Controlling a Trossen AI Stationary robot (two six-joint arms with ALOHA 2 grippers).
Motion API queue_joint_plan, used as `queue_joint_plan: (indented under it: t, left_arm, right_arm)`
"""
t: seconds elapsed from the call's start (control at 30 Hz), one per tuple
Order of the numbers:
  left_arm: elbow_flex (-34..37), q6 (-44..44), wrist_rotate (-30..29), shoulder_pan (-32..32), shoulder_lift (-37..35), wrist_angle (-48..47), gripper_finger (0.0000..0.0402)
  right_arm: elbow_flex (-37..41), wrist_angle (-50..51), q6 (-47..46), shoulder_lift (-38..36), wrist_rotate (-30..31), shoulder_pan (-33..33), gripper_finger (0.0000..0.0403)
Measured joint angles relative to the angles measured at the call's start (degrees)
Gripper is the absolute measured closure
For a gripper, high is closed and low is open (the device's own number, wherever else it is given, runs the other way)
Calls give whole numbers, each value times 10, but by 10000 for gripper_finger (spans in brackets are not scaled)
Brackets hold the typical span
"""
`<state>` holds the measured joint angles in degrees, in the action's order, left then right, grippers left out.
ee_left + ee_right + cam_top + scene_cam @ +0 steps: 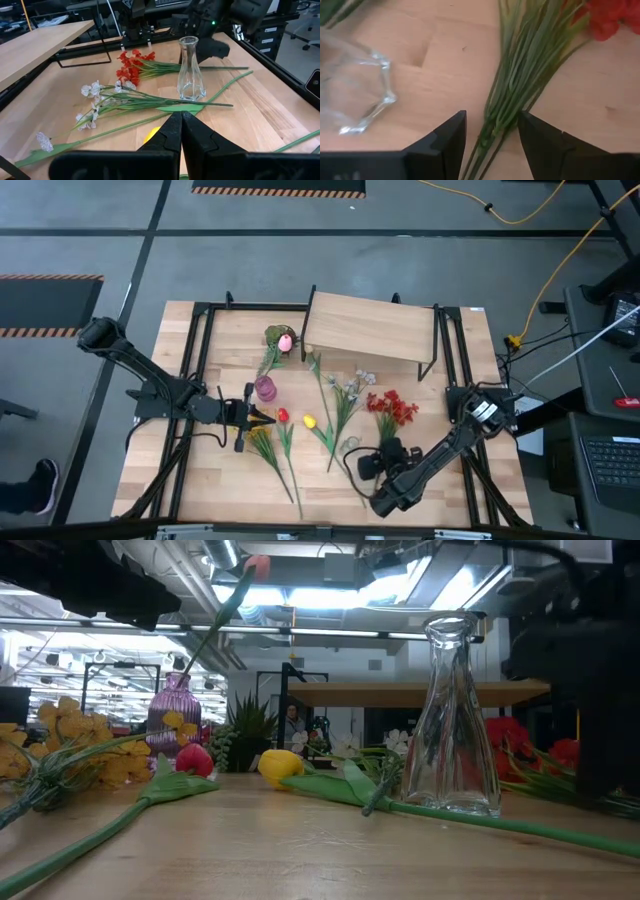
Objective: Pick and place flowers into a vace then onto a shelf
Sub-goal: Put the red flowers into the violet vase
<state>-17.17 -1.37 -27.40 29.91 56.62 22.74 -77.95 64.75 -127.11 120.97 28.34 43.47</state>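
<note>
My right gripper (492, 135) is open and tipped down near the table's front right. Its fingers stand on either side of the green stems (512, 95) of the red cluster flower (393, 408), which lies flat; I see no touch. A clear glass vase (352, 447) stands upright just left of it. My left gripper (181, 125) is shut and empty, hovering above yellow blooms, left of a yellow tulip (309, 421) and a red tulip (283, 416). A purple vase (265, 388) holds a pink tulip (285, 342). White blossoms (350, 385) and yellow blooms (262, 442) lie on the table.
The light-wood shelf (370, 330) stands on black legs at the far middle right. A green leafy bunch (275, 333) sits left of it. Long stems cross the table's middle, and black frame rails (195, 360) run along the table's sides.
</note>
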Motion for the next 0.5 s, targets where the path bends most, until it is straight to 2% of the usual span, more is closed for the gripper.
queue_joint_plan:
  t: [0.27, 0.37, 0.5]
  left_arm:
    - [0, -6, -2, 0, 0, 0, 398]
    - [0, -6, -2, 0, 0, 0, 398]
    - [0, -7, -2, 0, 0, 0, 398]
  right_arm:
    - [-3, 6, 12, 21, -19, -6, 231]
    - [-2, 8, 8, 17, -27, -7, 262]
    - [-1, 28, -38, 17, -34, 6, 328]
